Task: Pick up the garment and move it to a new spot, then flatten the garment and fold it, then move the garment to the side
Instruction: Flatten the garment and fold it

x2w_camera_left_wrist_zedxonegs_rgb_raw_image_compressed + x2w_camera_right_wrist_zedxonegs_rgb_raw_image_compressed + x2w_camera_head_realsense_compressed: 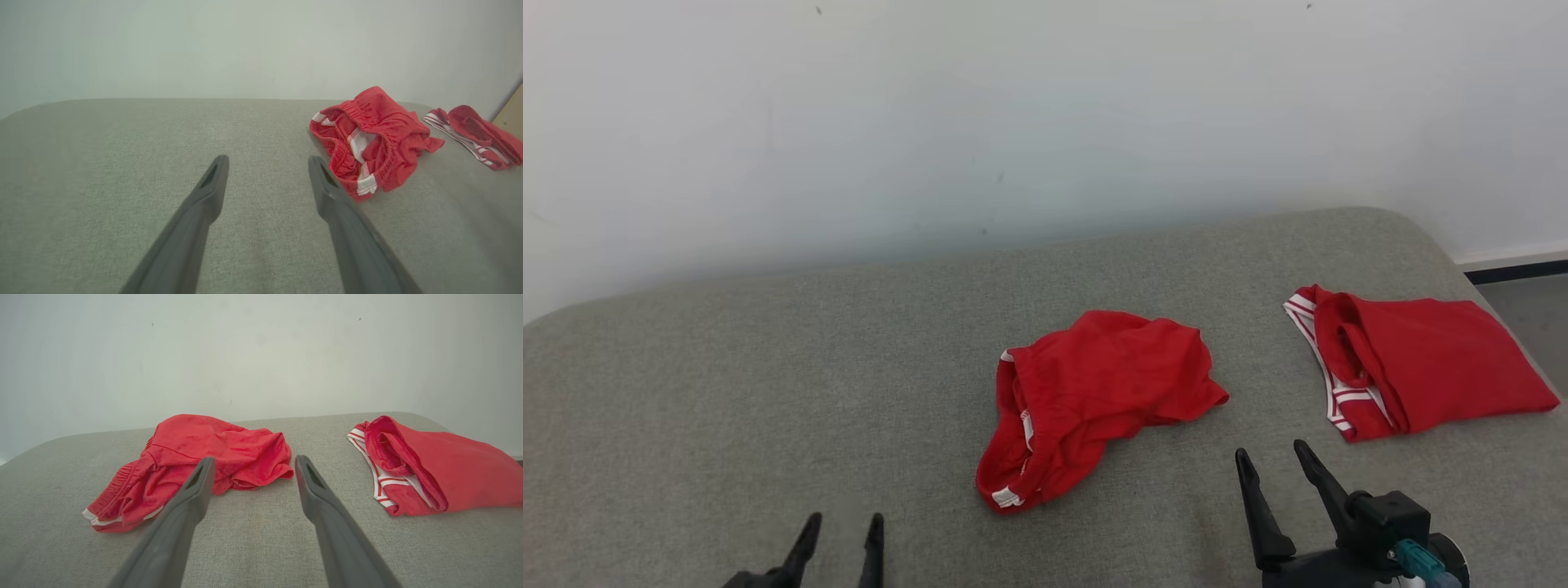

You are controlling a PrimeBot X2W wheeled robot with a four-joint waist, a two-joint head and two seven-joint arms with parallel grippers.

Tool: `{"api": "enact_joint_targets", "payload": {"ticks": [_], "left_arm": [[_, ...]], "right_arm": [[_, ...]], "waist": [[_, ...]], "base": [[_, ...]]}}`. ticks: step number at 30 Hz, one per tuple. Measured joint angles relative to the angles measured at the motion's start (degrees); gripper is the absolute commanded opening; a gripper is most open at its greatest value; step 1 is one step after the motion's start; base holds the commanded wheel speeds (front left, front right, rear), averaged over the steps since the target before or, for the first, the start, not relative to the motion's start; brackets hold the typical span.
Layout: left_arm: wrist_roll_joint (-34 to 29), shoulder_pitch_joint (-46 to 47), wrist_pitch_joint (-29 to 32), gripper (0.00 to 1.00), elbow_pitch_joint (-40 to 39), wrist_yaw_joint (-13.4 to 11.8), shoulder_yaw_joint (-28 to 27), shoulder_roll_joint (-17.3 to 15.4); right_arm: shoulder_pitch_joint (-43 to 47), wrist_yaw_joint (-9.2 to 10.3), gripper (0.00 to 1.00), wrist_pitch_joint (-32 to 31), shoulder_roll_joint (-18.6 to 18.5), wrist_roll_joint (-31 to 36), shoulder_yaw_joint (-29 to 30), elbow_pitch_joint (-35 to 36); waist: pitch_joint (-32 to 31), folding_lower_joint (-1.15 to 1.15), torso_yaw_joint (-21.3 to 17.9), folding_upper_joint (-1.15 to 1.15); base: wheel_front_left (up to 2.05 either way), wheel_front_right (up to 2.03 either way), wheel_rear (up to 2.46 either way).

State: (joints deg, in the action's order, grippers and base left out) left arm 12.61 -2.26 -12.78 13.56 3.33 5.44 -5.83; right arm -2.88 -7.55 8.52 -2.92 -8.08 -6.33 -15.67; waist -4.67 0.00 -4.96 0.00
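Note:
A crumpled red garment (pixel 1094 392) with white trim lies in a heap near the middle of the grey fabric surface (pixel 768 367). It also appears in the left wrist view (pixel 376 139) and the right wrist view (pixel 229 445). My left gripper (pixel 845 523) is open at the lower left, well to the left of the heap and short of it (pixel 267 161). My right gripper (pixel 1271 451) is open just to the right of the heap's near edge and touches nothing (pixel 254 459).
A second red garment (pixel 1429 359) with white stripes lies folded flat near the surface's right edge (pixel 441 469). A pale wall (pixel 1013 122) rises directly behind the surface. Floor (pixel 1535 310) shows past the right edge.

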Motion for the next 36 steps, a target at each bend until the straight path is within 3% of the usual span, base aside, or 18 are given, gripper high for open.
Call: {"api": "enact_joint_targets", "payload": {"ticks": [14, 20, 28, 29, 30, 31, 36], "left_arm": [[-0.85, 11.5, -0.62, 1.0, 15.91, 3.74, 11.17, -0.03], [-1.18, 16.03, -1.2, 1.0, 20.52, 4.16, 16.01, -2.8], [3.05, 19.61, -1.43, 1.0, 24.13, 4.17, 21.84, -7.57], [4.01, 19.81, -1.42, 0.42, 24.54, 4.17, 22.46, -7.9], [4.53, 19.97, -1.42, 0.42, 24.97, 4.17, 23.07, -8.25], [5.14, 20.18, -1.42, 0.0, 25.24, 4.17, 23.5, -8.44], [8.32, 22.23, -1.82, 0.0, 25.43, 4.17, 25.07, -8.73]], "right_arm": [[-2.13, 0.0, 1.0, -0.12, 0.02, -0.44, -2.88, -0.2], [-2.92, 0.0, 1.0, 0.07, 0.01, -0.54, -3.63, -0.36], [-3.25, 0.0, 1.0, 0.66, 0.01, -1.09, -4.16, -1.2], [-3.32, 0.0, 1.0, 0.71, 0.01, -1.1, -4.15, -1.33], [-3.37, 0.0, 1.0, 0.91, 0.01, -1.14, -4.21, -1.41], [-3.41, 0.0, 1.0, 1.02, 0.01, -1.16, -4.17, -1.51], [-3.56, 0.0, 1.0, 1.15, 0.01, -1.18, -4.04, -1.79]], "waist": [[2.56, 0.0, -6.65, 0.0], [4.31, 0.01, -9.84, 0.0], [6.0, 0.01, -12.62, 0.0], [6.12, 0.01, -12.81, 0.0], [6.22, 0.0, -12.95, 0.0], [6.31, 0.0, -13.04, 0.01], [6.28, 0.0, -12.94, 0.0]], "base": [[0.0, 0.0, 0.0], [0.0, 0.0, 0.0], [0.0, 0.0, 0.0], [0.0, 0.0, 0.0], [0.0, 0.0, 0.0], [0.0, 0.0, 0.0], [0.0, 0.0, 0.0]]}}
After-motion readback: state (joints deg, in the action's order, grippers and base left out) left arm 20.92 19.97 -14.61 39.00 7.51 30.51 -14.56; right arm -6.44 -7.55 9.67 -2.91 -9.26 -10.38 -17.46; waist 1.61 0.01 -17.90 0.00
